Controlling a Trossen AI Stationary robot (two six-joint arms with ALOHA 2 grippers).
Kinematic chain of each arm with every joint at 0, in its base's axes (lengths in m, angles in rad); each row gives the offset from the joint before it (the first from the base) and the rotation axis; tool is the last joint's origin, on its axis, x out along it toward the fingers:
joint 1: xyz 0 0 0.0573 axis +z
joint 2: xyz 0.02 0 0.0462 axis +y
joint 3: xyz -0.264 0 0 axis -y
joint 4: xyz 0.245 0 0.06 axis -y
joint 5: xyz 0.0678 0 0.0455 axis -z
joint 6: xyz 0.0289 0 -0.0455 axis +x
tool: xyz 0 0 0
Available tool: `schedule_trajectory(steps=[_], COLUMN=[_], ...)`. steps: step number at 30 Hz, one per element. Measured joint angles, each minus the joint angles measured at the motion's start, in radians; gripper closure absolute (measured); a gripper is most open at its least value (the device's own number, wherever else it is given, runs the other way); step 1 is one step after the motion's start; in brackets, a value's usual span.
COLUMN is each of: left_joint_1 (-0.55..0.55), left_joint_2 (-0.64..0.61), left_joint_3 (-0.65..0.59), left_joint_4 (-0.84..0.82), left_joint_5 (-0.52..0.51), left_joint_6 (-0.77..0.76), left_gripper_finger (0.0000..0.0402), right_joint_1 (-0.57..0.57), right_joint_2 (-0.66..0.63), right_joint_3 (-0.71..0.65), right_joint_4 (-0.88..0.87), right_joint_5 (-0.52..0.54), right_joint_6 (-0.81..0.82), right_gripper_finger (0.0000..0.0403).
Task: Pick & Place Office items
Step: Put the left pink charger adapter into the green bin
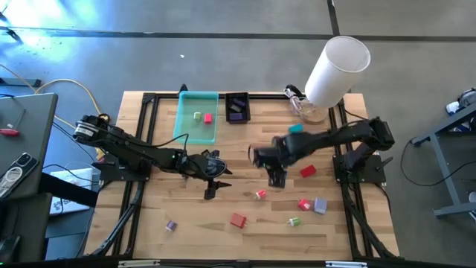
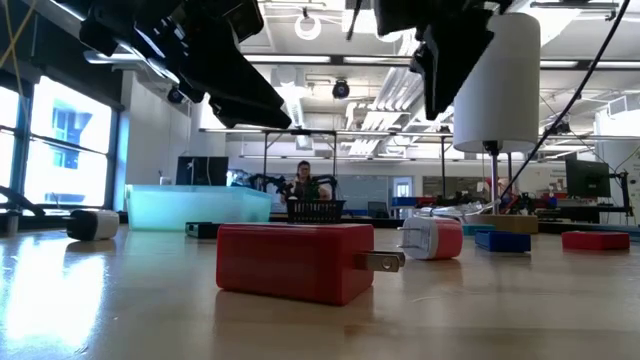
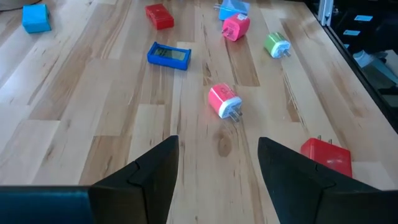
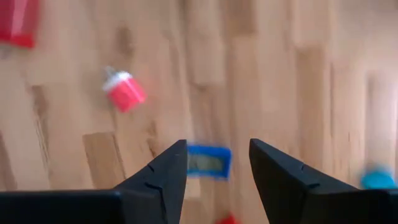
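Observation:
Small office items lie scattered on the wooden table: a pink-and-white plug [image 1: 260,195], a red block [image 1: 238,220], a green plug [image 1: 294,221], a red piece [image 1: 307,171] and a flat blue piece [image 4: 208,160]. My right gripper [image 4: 217,163] hangs open above the flat blue piece, pointing down, clear of it. My left gripper [image 3: 217,163] is open at mid-table, pointing slantwise down toward the pink-and-white plug [image 3: 224,101], with nothing between its fingers. A green and a red piece lie in the teal tray [image 1: 186,123].
A tall white cylinder [image 1: 335,71] stands at the far right corner, a black basket [image 1: 237,106] beside the tray. A pink plug [image 1: 303,204], a grey-purple block [image 1: 320,205], a teal piece [image 1: 296,128] and a small purple piece [image 1: 170,225] lie about. A black frame edges the table.

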State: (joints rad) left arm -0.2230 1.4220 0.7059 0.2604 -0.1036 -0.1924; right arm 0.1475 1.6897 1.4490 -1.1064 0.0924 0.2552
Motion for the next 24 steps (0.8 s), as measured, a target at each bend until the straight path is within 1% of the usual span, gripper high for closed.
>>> schedule_trajectory(steps=[6,10,13,15,20,24], left_joint_1=[0.000,0.000,0.000,0.000,0.000,0.000], left_joint_2=[0.000,0.000,0.000,0.000,0.000,0.000], left_joint_3=[0.000,0.000,0.000,0.000,0.000,0.000], left_joint_4=[0.001,0.002,0.002,0.002,0.002,0.002], left_joint_5=[0.000,0.000,-0.001,-0.001,-0.002,-0.003], left_joint_6=[0.001,0.001,-0.005,-0.008,-0.011,-0.011], left_gripper_finger=[0.0188,0.0188,0.0188,0.0188,0.0188,0.0188], right_joint_1=[0.121,0.163,0.174,0.175,0.179,0.190], right_joint_2=[0.012,0.012,0.013,0.013,0.013,0.013], right_joint_3=[-0.121,-0.216,-0.275,-0.301,-0.353,-0.386], right_joint_4=[0.218,0.335,0.413,0.470,0.569,0.627], right_joint_5=[0.019,0.120,0.169,0.153,0.040,-0.011], right_joint_6=[-0.183,-0.262,-0.300,-0.308,-0.313,-0.333], right_gripper_finger=[0.0241,0.0241,0.0241,0.0241,0.0241,0.0241])
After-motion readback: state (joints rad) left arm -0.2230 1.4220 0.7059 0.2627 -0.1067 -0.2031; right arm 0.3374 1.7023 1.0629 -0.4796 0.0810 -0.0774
